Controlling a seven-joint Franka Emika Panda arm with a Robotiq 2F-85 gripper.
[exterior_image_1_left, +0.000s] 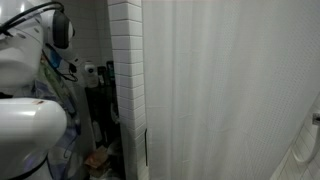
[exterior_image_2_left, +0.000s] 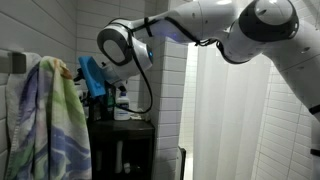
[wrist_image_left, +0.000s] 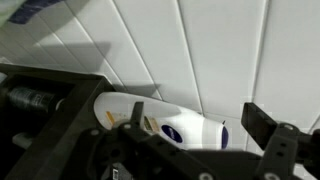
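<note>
In the wrist view a white bottle (wrist_image_left: 170, 125) with a blue oval logo and a dark blue end lies across the picture, in front of a white tiled wall (wrist_image_left: 220, 50). My gripper (wrist_image_left: 200, 125) is open, and its two dark fingers (wrist_image_left: 262, 122) stand wide, the left one in front of the bottle and the right one past its right end, without touching it. The bottle's left end rests by a black rack (wrist_image_left: 40, 100). In an exterior view the white arm (exterior_image_2_left: 200, 25) reaches from the right towards a dark shelf unit (exterior_image_2_left: 125, 145) by the tiled wall, and the gripper itself is hard to make out there.
A colourful towel (exterior_image_2_left: 50, 120) hangs beside the shelf unit. A white shower curtain (exterior_image_1_left: 230, 90) fills the right side behind a white tiled pillar (exterior_image_1_left: 125, 70). Small white items (exterior_image_2_left: 125, 105) stand on top of the shelf unit.
</note>
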